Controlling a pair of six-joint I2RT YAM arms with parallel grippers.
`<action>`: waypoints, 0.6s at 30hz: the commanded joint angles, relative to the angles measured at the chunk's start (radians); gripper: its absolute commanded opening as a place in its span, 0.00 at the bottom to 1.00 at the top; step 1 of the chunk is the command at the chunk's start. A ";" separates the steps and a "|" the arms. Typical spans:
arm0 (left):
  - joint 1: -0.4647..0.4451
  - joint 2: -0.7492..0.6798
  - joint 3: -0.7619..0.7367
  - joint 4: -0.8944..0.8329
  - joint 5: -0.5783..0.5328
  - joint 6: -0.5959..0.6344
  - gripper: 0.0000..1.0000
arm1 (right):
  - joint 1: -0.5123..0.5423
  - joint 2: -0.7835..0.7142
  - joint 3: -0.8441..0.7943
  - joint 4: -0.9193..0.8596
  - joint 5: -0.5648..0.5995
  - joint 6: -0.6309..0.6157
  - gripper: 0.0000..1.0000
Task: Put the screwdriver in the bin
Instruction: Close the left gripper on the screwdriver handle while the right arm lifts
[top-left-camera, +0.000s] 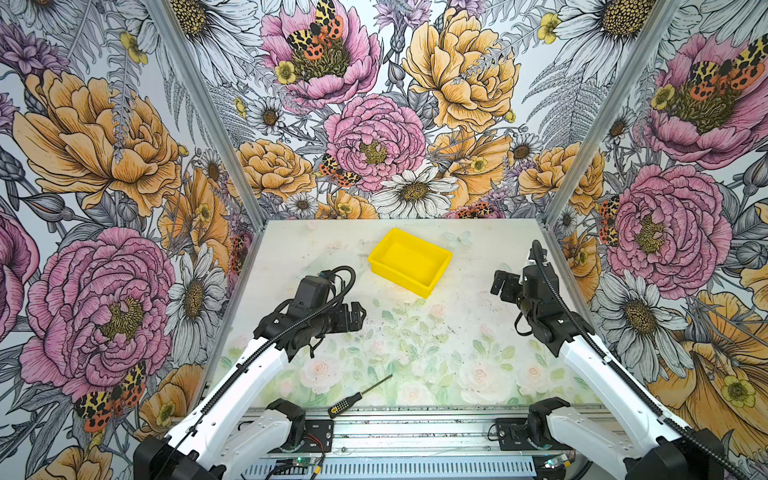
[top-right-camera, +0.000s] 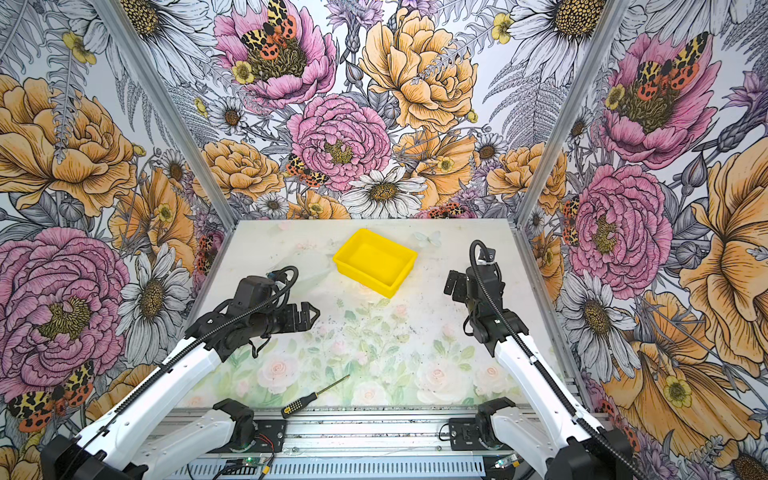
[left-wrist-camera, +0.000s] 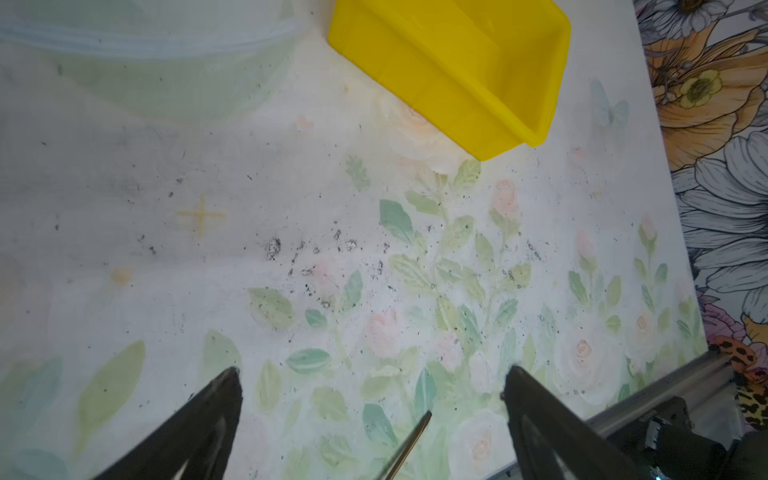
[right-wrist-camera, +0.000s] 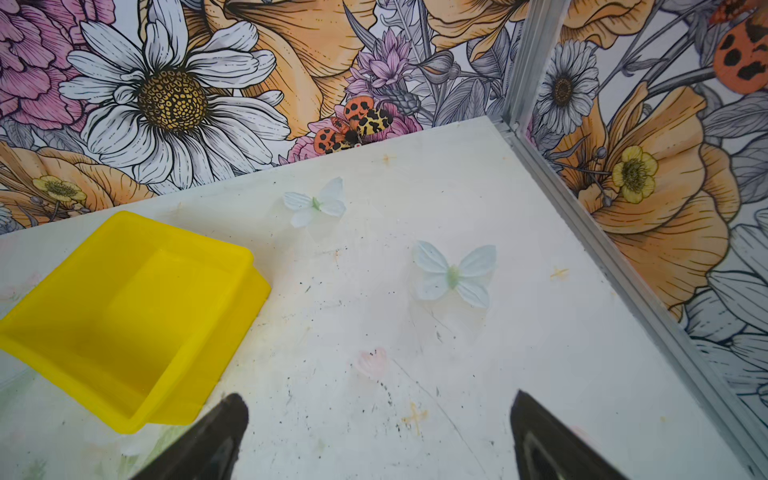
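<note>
The left claw (top-left-camera: 359, 313) hangs above the counter (top-left-camera: 415, 340) with its jaws spread wide and nothing between them. In the left wrist view its dark fingertips (left-wrist-camera: 224, 390) frame bare printed surface. The thin metal shaft of the screwdriver (left-wrist-camera: 409, 444) pokes into the gap from the picture's edge. I judge that the claw is opened in readiness and is being lined up for a pick, though it hangs apart from the tool.

In both top views the screwdriver lies flat at 6 o'clock from the left claw, close to the counter's near edge. Its black-and-yellow handle points to about 8 o'clock and its tip to about 2 o'clock. Because it lies on a slant, the jaws will probably need to turn so that they close across the handle rather than along it. The handle is the thicker and surer part to grip.

The bin (top-left-camera: 397, 280) sits between 1 and 2 o'clock from the left claw, well apart from the screwdriver. It is empty and stands askew to the counter's edges. Its open top and low walls should make a drop from above easy.

The right claw (top-left-camera: 500, 284) waits at about 3 o'clock from the bin. Its jaws are also wide and empty, as the right wrist view shows over bare counter. It seems parked clear of the left arm's likely path. The task looks barely begun.
</note>
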 joint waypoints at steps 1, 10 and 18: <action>-0.102 -0.001 0.002 -0.152 -0.052 -0.159 0.99 | 0.020 -0.047 -0.022 -0.059 -0.069 0.028 0.99; -0.388 -0.016 -0.044 -0.247 -0.115 -0.288 0.99 | 0.030 -0.100 -0.071 -0.057 -0.150 0.026 0.99; -0.524 0.083 -0.080 -0.343 -0.203 -0.393 0.99 | 0.031 -0.104 -0.059 -0.051 -0.213 -0.010 1.00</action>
